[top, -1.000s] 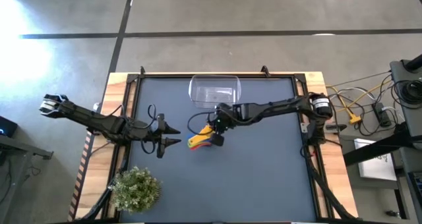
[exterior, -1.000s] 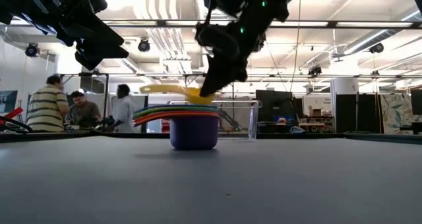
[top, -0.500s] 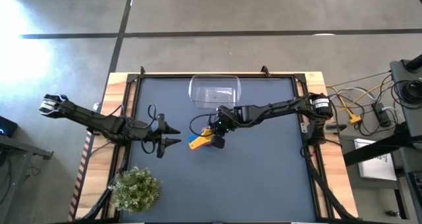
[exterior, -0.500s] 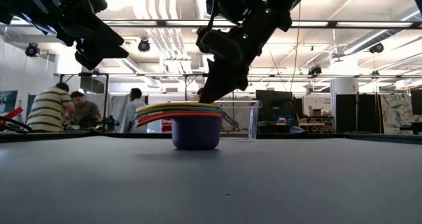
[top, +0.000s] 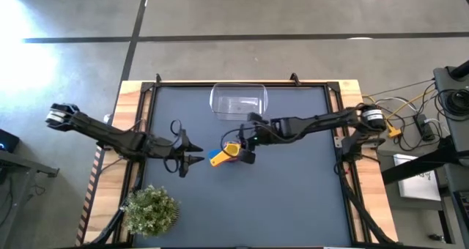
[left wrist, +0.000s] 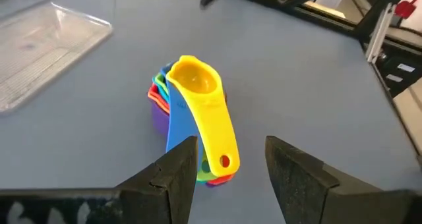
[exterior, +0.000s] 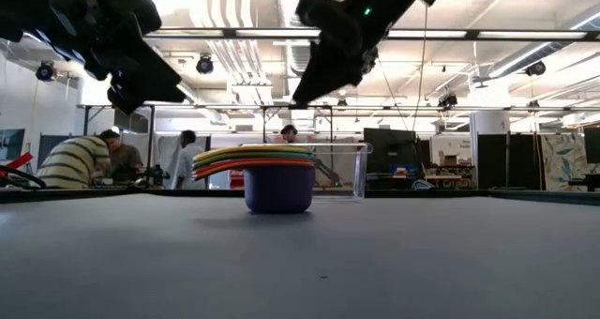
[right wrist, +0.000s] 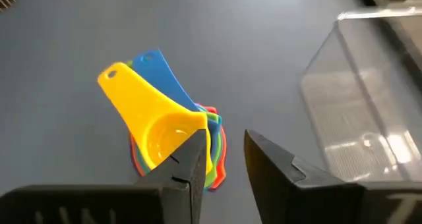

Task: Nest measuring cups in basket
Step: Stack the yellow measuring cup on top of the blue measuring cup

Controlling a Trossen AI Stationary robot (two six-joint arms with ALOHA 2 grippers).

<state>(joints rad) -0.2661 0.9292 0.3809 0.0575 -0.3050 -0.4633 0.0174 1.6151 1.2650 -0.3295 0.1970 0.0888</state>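
Nesting done: measuring cups [top: 226, 154] stacked mid-table, our right gripper [top: 248, 148] above, jaws parted, empty; next, we lift stack into basket [top: 239, 99].

No readable text, labels, brand marks or numbers in any view. Measuring cups [left wrist: 191, 112] carry no legible size marks; the yellow handle shows a hole only. Basket [top: 239, 99] is plain clear plastic, and the surface [top: 293, 198] is plain. Room signs and screens behind are too small to read.
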